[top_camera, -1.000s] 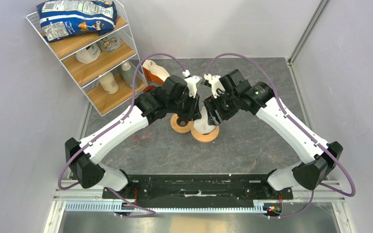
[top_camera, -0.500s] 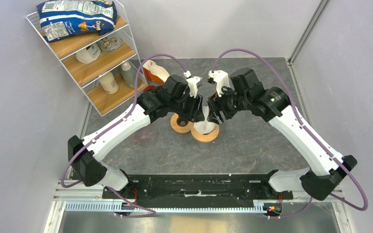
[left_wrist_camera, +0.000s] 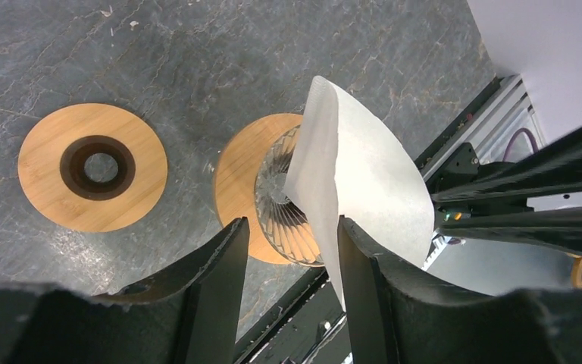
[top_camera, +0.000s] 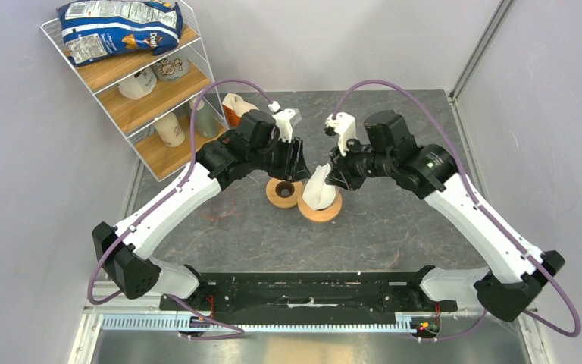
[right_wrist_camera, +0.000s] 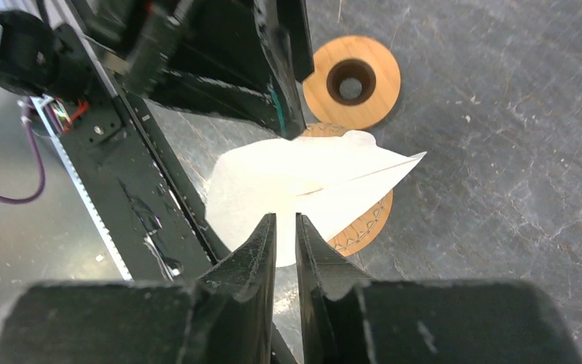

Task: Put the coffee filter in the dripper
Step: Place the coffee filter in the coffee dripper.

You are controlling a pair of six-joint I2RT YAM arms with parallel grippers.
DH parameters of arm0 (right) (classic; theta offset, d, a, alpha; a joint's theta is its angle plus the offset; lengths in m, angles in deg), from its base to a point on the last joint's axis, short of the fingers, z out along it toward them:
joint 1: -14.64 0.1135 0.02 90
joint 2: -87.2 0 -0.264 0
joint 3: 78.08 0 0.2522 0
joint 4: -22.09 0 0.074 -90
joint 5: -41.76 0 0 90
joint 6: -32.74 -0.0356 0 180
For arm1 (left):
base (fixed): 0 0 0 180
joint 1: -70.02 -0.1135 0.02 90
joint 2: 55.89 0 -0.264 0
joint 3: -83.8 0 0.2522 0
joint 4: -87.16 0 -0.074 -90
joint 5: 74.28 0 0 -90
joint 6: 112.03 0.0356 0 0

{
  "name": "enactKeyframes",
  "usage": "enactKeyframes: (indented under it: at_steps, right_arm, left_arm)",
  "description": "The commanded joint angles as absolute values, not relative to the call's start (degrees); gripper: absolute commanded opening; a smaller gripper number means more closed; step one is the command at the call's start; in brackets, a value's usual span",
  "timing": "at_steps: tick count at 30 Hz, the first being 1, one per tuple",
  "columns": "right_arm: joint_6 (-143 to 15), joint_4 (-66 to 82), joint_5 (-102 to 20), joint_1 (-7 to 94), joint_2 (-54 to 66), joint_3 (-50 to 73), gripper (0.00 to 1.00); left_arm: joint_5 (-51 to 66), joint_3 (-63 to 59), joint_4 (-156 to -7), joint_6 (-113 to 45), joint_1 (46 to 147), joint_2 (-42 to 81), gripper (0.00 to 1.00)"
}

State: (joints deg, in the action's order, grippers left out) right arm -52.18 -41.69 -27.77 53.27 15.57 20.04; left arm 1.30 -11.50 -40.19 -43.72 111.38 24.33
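The coffee filter [right_wrist_camera: 303, 182] is held partly open, not yet fully opened into a cone. It stands tilted above the dripper [left_wrist_camera: 261, 189] with its lower part reaching down to the mouth of the glass. Whether the tip is seated inside cannot be told. The jaws of the right gripper [right_wrist_camera: 286, 224] are clamped on the paper's near edge. The jaws of the left gripper [left_wrist_camera: 292, 222] are apart with nothing between them. 1 of its fingers lies just beside the paper, and contact cannot be ruled out.

Several failures are judged possible:
- If the paper is released while only partly open and leaning, it may be left propped on the rim or tipped out onto the table [top_camera: 394, 220].
- If it is pushed down by 1 edge only, the thin paper could be creased or folded over instead of being spread against the ribbed glass.
- The dripper appears unsecured, so it could be slid or toppled by a sideways push.
- The 2 grippers are close together over the dripper, so a collision, or paper snagged on the left finger, is a risk.

A bare wooden ring [left_wrist_camera: 42, 171] lies just beside the dripper on the left arm's side and could be nudged. An orange-and-white packet [top_camera: 235, 110] stands behind the left arm. A wire shelf [top_camera: 114, 72] carrying a chip bag [top_camera: 117, 26] and bottles [top_camera: 170, 130] is set well apart at the far left. Neither is judged to be in the way.
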Motion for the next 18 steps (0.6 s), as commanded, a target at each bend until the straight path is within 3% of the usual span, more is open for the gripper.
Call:
enactKeyframes:
  at_steps: [1,18]
  right_arm:
    - [-48.03,-41.98,-30.96,54.91,11.53,21.22,0.21]
    - [-42.10,-48.80,-38.06,60.40,-0.67,25.28,0.25]
  left_arm:
    - [-3.13,-9.98,-43.49,-47.51,108.84,21.20,0.55]
    - [-4.85,-6.27,-49.39,-54.80,89.21,13.61,0.61]
